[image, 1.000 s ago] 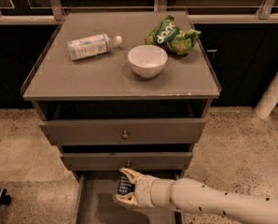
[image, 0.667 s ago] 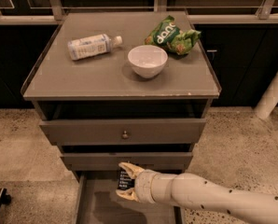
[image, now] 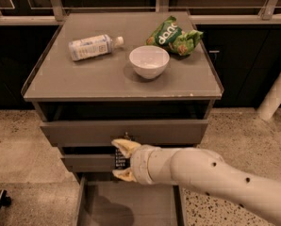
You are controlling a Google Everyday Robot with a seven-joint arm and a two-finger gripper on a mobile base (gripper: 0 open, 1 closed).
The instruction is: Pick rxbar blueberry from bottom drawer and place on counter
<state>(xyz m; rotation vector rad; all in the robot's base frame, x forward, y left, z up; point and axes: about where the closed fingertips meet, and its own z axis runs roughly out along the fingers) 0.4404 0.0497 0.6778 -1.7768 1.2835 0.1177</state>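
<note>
The small, flat, dark-wrapped rxbar blueberry is clamped between the two cream fingers of the white arm's gripper at lower centre, above the open grey bottom drawer and below the flat grey counter, which holds a white plastic bottle, a white round bowl and a green crinkly snack bag.

Speckled stone floor is spreading around the grey drawer cabinet. Behind it dark cabinets are running under a pale rail, and a white post is leaning at the right. The tool is hanging before the cabinet's drawer fronts, gripping the rxbar blueberry.
</note>
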